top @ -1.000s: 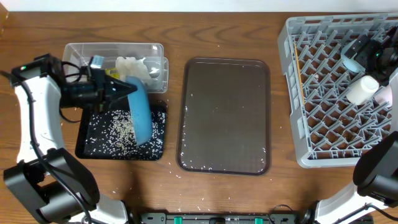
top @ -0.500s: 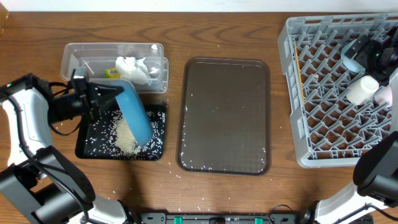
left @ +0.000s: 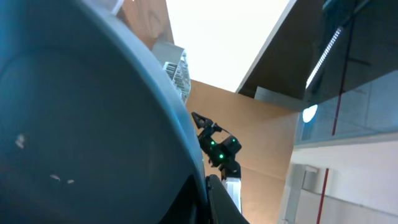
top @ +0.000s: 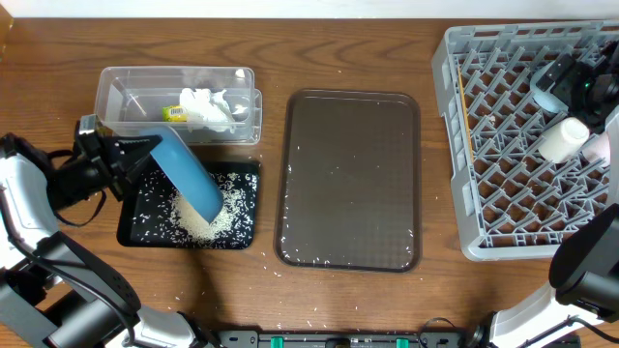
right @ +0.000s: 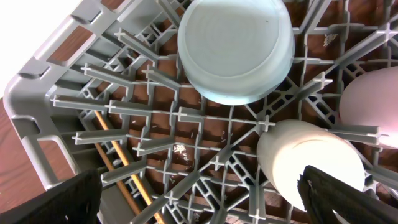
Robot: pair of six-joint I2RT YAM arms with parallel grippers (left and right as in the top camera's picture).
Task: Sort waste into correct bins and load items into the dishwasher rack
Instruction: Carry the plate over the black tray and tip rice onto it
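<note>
One plate point(top: 190, 180): likely rigid, heavy, slick, breakable; rim clamped between left fingers point(top: 140, 153).
Right fingers point(right: 339, 193): apart, empty.

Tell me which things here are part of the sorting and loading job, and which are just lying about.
Job in hand: blue plate, rice, black tray, clear box, napkin, wrapper, rack, light-blue bowl, white cup, chopsticks.
Lying about: brown serving tray.

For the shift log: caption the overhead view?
Left gripper tilts the blue plate over the rice-strewn black tray; right gripper open above the loaded rack.
</note>
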